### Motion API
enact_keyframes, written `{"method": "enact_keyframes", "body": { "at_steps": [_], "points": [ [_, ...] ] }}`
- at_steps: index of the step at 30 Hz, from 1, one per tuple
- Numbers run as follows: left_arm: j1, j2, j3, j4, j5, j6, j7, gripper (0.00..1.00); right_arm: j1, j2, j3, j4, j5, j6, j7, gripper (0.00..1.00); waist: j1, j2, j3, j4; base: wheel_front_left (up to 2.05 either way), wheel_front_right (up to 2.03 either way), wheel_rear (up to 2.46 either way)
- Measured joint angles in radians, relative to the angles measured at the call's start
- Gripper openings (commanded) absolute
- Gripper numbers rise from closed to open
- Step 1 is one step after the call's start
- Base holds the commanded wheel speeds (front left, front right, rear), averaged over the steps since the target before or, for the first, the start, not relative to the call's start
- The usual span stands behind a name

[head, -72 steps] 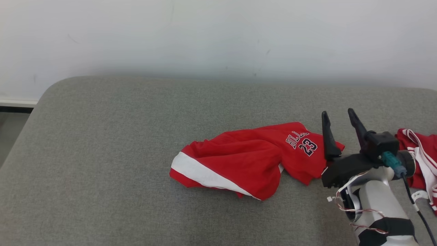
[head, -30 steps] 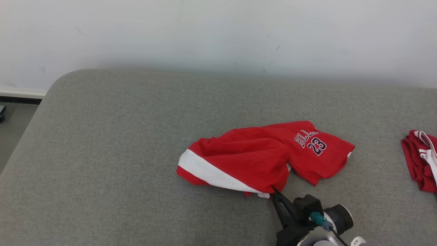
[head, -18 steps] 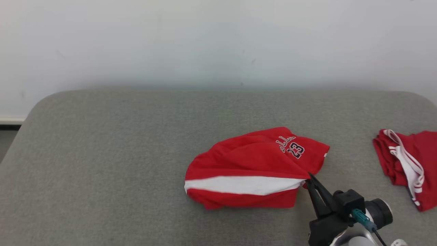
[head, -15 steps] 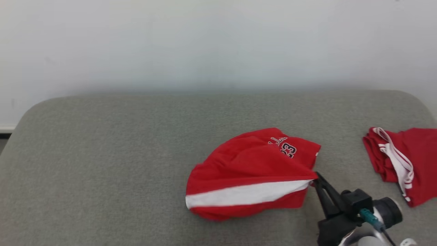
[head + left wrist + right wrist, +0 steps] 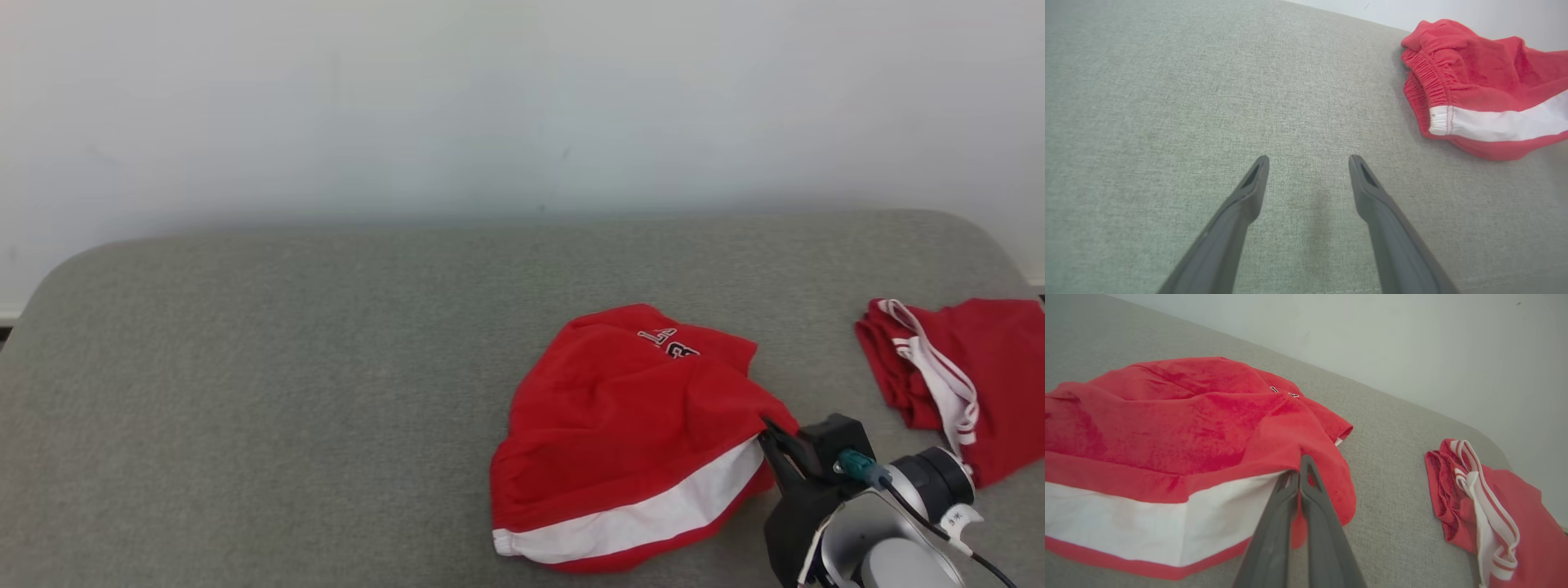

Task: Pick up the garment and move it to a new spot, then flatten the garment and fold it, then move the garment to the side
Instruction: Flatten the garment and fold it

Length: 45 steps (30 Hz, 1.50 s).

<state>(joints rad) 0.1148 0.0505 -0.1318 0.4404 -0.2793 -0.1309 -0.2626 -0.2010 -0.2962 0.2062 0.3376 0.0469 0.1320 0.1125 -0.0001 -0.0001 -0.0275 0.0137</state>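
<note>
Two grippers observed. Right gripper (image 5: 769, 426): fingers pressed together, clamped on the hem of the red garment (image 5: 620, 425) where its one white band (image 5: 653, 514) ends. The garment lies bunched on the grey padded surface (image 5: 245, 367), spreading left of and beyond this gripper. Left gripper (image 5: 1308, 159): fingers spread wide, holding nothing, over bare padding; the garment sits ahead to its right, apart. A second red garment (image 5: 980, 367), white-trimmed, lies right of the right gripper, well apart from the first. One pale wall (image 5: 490, 98) behind.
</note>
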Motion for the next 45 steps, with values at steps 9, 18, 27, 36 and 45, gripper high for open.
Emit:
{"method": "enact_keyframes", "body": {
  "at_steps": [9, 18, 27, 36, 45],
  "points": [
    [-0.037, 0.0, -0.03, 0.004, 0.014, 0.0, 0.0, 1.0, -0.16, 0.058, -0.013, 0.264, -0.103, 0.0, 0.035, 1.0, 0.0001, 0.0001, 0.051, 0.101, 0.0, 0.0, 0.0],
    [-0.026, 0.0, -0.026, -0.012, 0.011, 0.0, 0.0, 1.0, -0.159, 0.092, -0.216, 0.386, -0.163, 0.0, -0.184, 1.0, 0.0001, 0.0001, 0.05, 0.129, 0.0, 0.0, 0.0],
    [-0.02, 0.0, -0.052, -0.035, -0.01, 0.0, 0.0, 1.0, -0.065, 0.097, -0.338, 0.403, -0.159, 0.0, -0.313, 1.0, 0.0, 0.0001, 0.011, 0.024, 0.0, 0.0, 0.0],
    [-0.022, 0.0, -0.1, -0.055, -0.025, 0.0, 0.0, 1.0, -0.016, 0.135, -0.347, 0.421, -0.154, 0.0, -0.33, 1.0, 0.0, 0.0001, -0.013, -0.027, 0.0, 0.0, 0.0],
    [-0.124, -0.002, -0.242, -0.022, -0.141, 0.0, 0.0, 1.0, -0.005, 0.156, -0.32, 0.412, -0.16, 0.0, -0.333, 1.0, 0.0, 0.0001, 0.002, -0.066, 0.0, 0.0, 0.0]
  ]
}}
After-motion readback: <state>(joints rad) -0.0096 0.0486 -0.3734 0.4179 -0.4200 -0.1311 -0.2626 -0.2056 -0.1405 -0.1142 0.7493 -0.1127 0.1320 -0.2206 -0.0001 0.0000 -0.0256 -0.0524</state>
